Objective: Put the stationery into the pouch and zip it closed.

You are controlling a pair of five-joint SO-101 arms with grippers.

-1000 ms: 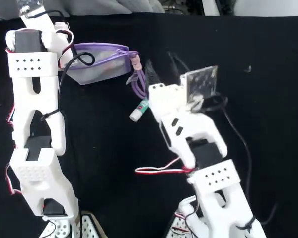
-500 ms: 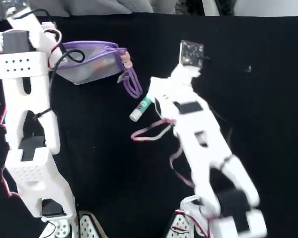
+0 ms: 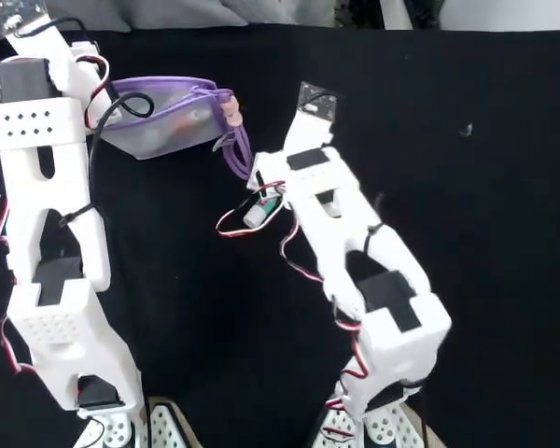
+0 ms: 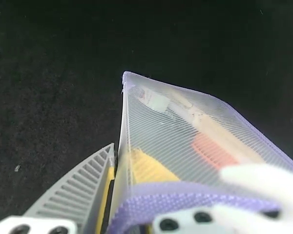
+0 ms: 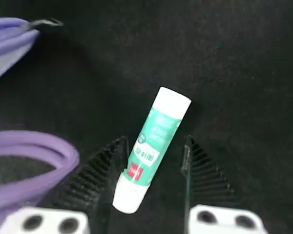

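far left over the black table [image 3: 467, 233], clamped tight on the purple-trimmed rim of the pouch [image 3: 173, 117]: the left gripper [image 3: 107, 101], its ribbed grey finger [image 4: 73, 195] pressed flat against the pouch's striped, see-through wall. behind that wall, dimly, a yellow piece [image 4: 146, 168] next to the clamped edge and an orange-red piece [image 4: 212, 151] beside a pale, long shape (too blurred to name). at the pouch's other end, a pink zip pull [image 3: 230, 107], and hanging just below it a purple strap loop [image 3: 238, 154]. just beyond the loop, lying flat on the table, well apart from the pouch's body and outside it: the glue stick [image 3: 259, 211], green in the middle with white ends. lowered over it, the right gripper [image 5: 154, 146], partly open, with one of its black toothed fingers [image 5: 107, 161] on each side of the stick's lower half and a wide strip of black showing between stick and teeth on the right side only. near the right gripper's one finger, the strap loop, not touching the stick.
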